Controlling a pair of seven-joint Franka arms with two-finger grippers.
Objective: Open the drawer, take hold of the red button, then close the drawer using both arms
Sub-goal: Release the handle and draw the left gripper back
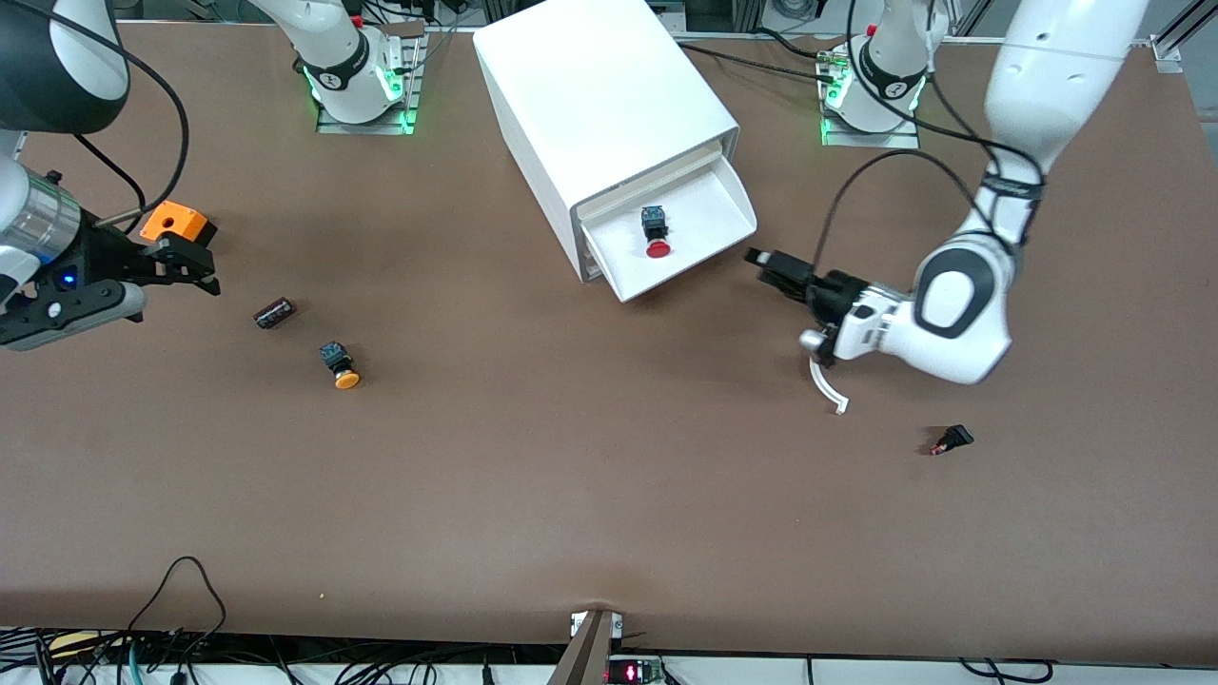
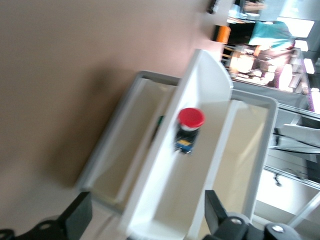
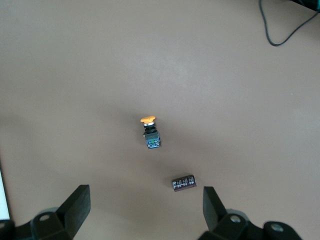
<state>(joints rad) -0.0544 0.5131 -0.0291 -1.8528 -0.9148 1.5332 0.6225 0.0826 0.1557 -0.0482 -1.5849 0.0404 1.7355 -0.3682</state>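
Two arms are sharing the table, and going across the front view from the right arm's end, the right gripper [image 1: 190, 269] is hanging over the table near an orange box with a hole [image 1: 172, 223], its fingers spread wide and holding nothing; this arm is waiting. Just past it, a small dark cylinder [image 1: 274, 312] and an orange-capped button [image 1: 340, 366] are lying on the table [image 1: 571, 495], both showing under the right wrist camera. Next, the white cabinet [image 1: 599, 105] is standing with its middle drawer [image 1: 723, 195] pulled out, and the button [image 1: 656, 231] is lying on its side inside that drawer, red cap toward the front camera. Toward the left arm's end, the left gripper [image 1: 775, 269] is hanging beside the drawer's open end, fingers [image 2: 75, 217] fully apart and empty. A grab from here could be going wrong if a finger is clipping the drawer's wall on the way in, shoving the drawer or tipping the cabinet, or if the round cap is rolling out of a pinch. A curved white piece [image 1: 826, 385] is hanging from the left gripper and a small black part [image 1: 952, 440] is lying nearer the front camera; what they are is hard to make out. The cabinet's other drawers are hidden from above.
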